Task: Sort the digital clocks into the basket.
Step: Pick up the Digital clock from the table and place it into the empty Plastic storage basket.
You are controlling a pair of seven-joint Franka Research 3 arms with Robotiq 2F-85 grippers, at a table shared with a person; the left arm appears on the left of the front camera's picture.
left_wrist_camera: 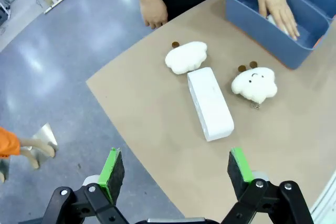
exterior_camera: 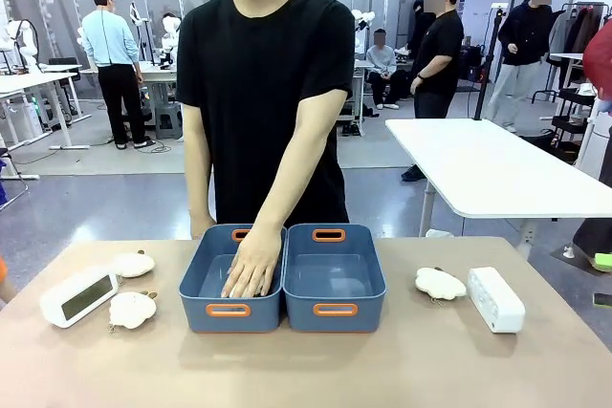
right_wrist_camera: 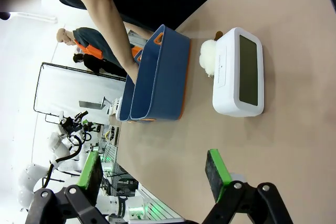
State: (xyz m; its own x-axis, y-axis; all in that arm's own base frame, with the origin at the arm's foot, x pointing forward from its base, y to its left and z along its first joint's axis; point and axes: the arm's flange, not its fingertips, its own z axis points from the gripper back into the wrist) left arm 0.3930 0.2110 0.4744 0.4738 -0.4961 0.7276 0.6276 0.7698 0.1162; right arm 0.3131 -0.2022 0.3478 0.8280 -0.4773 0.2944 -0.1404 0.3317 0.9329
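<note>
- Left gripper (left_wrist_camera: 175, 167) spread wide, empty, hanging over the table edge near one white clock (left_wrist_camera: 210, 103) (screen hidden).
- Right gripper (right_wrist_camera: 153, 171) likewise released, empty; second clock (right_wrist_camera: 239, 73) on the table, screen showing, beside a plush toy (right_wrist_camera: 208, 56).
- Both clocks outside the bins; person's hand (exterior_camera: 253, 269) flat inside the left bin (exterior_camera: 198, 314).

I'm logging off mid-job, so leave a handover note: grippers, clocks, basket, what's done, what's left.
Left gripper: jaws open, empty, short of the left clock.
Right gripper: jaws open, empty, short of the right clock.
Both clocks lie on the table, neither in a bin.
Person's hand lies flat in the left bin.
Done: nothing. Left: bin both clocks.
</note>
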